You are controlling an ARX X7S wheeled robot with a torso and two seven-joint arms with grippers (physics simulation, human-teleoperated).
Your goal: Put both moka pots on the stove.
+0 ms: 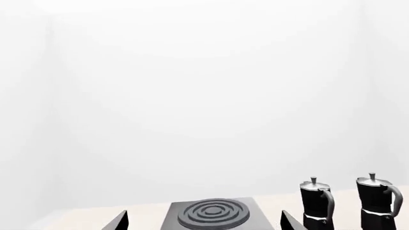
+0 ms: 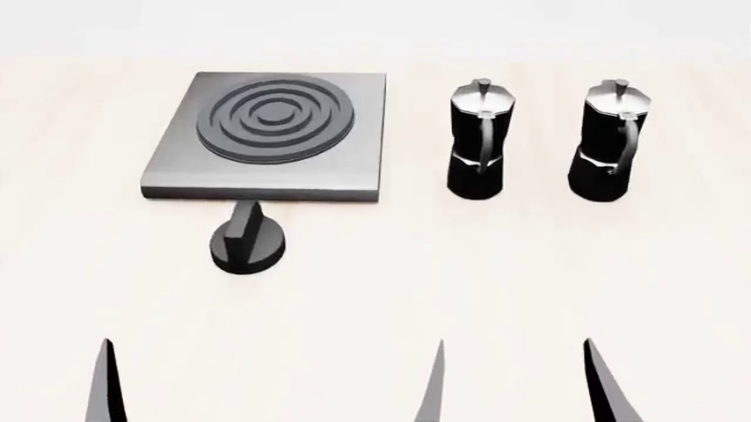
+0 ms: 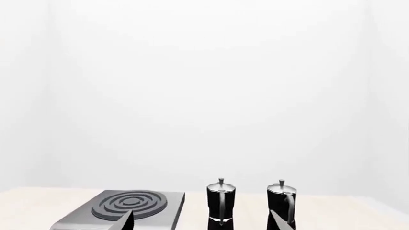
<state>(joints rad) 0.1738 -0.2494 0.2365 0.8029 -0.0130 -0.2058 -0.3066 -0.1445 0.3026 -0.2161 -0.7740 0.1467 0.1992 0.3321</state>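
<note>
Step in hand: start of the task, nothing grasped, neither pot on the stove.

Stove [image 2: 264, 136] sits toward the far-left part of the bench [image 2: 375, 290], burner rings bare. Black knob [image 2: 248, 242] stands just in front of its near edge, apart from the slab. The two moka pots stand upright side by side, right of the stove, along the far edge: nearer moka pot [image 2: 479, 141] just beside the stove's right side without touching, outer moka pot [image 2: 610, 141] further toward the right edge. Handles face the near edge.

Right end effector [image 2: 516, 387] is at the near edge, fingers spread wide, empty, roughly in line with the gap between the pots; well apart from both. Left end effector: only one fingertip [image 2: 105, 387] shows in the head view at the near-left; in the left wrist view both tips [image 1: 118, 221] sit far apart with nothing between, so open wide and empty.

Judgement on the next move: right arm reaches forward to the nearer moka pot, closes on the body or handle, lifts clear, shifts left, sets down on the burner. Needs to leave room for the second pot. Risk: tall narrow pots tip if clipped on approach; the outer pot stands close by.
</note>
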